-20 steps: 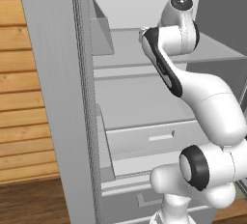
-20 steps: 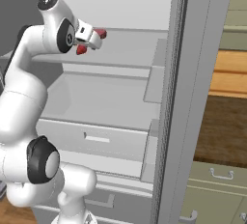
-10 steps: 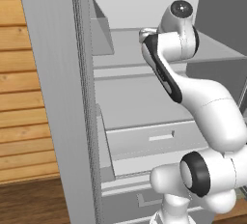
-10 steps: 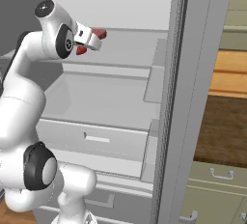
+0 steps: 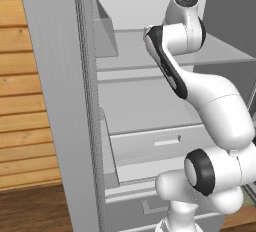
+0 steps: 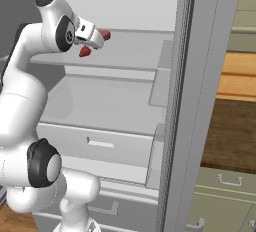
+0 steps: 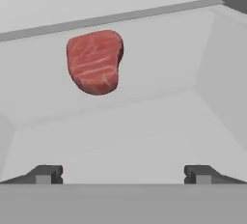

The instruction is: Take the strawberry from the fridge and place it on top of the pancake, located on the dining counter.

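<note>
Inside the open light-grey fridge (image 6: 125, 6), pale grey shelves (image 7: 144, 136) and a lower drawer (image 5: 150, 143) sit between the swung-out doors, with wooden wall planks (image 5: 22, 111) to the left and green-grey cabinets (image 6: 225, 196) to the right. The gripper (image 7: 123, 174) reaches in at upper-shelf height, jaws spread wide and holding nothing, its dark grey fingers (image 6: 105, 35) above the shelf. Ahead of it on the shelf lies a red, pale-streaked rounded lump, a piece of raw steak (image 7: 94, 62), well clear of both fingertips.
</note>
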